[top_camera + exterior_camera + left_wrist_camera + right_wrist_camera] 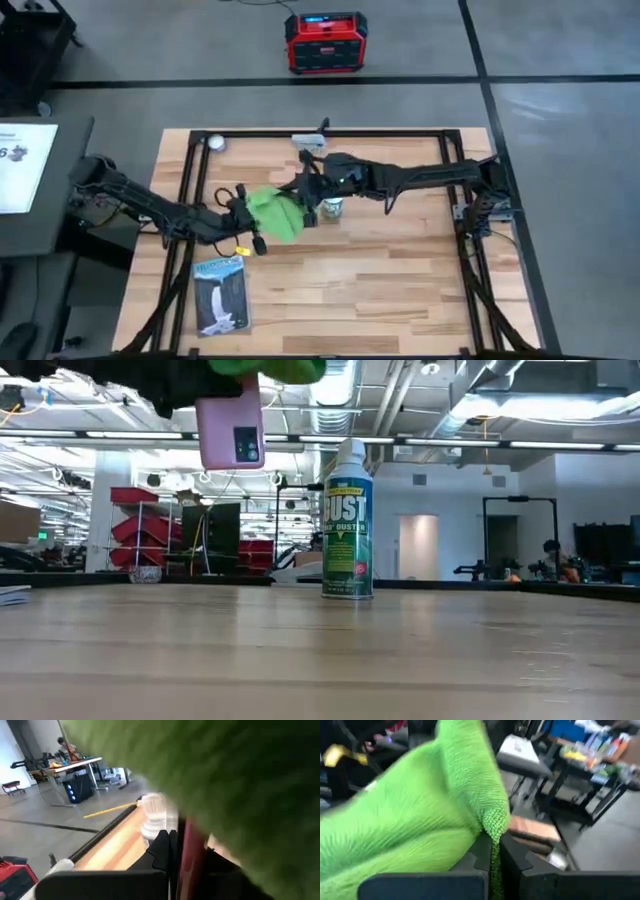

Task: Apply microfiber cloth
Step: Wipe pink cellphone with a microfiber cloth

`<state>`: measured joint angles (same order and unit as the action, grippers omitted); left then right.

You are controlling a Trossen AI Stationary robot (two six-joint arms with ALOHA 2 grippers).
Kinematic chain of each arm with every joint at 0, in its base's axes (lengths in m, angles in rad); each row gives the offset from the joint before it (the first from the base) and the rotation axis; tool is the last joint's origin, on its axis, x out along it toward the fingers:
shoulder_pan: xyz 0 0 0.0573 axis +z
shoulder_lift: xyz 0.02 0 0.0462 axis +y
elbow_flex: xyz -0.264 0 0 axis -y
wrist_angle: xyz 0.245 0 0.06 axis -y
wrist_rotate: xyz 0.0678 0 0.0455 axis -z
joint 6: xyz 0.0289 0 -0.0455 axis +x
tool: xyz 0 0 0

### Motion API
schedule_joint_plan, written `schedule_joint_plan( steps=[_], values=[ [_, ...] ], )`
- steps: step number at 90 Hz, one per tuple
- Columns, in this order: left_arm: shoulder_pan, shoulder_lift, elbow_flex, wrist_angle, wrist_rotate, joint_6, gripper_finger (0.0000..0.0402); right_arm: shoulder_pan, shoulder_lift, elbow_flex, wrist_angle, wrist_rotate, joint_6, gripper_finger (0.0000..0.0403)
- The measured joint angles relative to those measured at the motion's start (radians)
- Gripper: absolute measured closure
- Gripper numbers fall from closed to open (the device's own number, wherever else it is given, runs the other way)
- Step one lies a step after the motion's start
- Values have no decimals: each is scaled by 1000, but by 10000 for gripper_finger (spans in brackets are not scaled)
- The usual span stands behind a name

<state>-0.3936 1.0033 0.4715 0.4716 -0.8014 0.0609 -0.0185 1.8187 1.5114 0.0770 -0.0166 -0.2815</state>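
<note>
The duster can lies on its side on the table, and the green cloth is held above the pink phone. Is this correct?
No: the low view shows the duster can standing upright on the table. The microfiber cloth is indeed held above the pink phone.

Pink phone (233, 432) hangs above table, green cloth (270, 369) atop — prob. touching; duster can (348, 522) upright.

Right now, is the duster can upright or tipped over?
Upright. The can stands on its base on the table, cap on top.
</note>
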Motion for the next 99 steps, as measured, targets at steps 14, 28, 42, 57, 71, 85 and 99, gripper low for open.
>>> schedule_joint_plan(
  steps=[14,28,42,57,71,85,99],
  values=[
    [-1,-11,6,11,2,18,400,-1,2,-75,38,4,29,403],
    [0,-15,8,12,-5,20,400,3,-8,-77,33,4,30,403],
    [-1,-43,8,0,-12,49,400,27,-20,-75,-4,11,32,403],
    [-6,-87,8,-54,0,59,400,54,-16,-73,-46,31,38,403],
    [-23,-131,8,-112,-105,51,400,64,-21,-76,-208,36,36,403],
    [-40,-174,10,-164,-189,47,400,111,-29,-79,-342,26,26,403],
    [-50,-197,10,-228,-184,0,400,145,-53,-76,-427,58,35,403]
  ],
)
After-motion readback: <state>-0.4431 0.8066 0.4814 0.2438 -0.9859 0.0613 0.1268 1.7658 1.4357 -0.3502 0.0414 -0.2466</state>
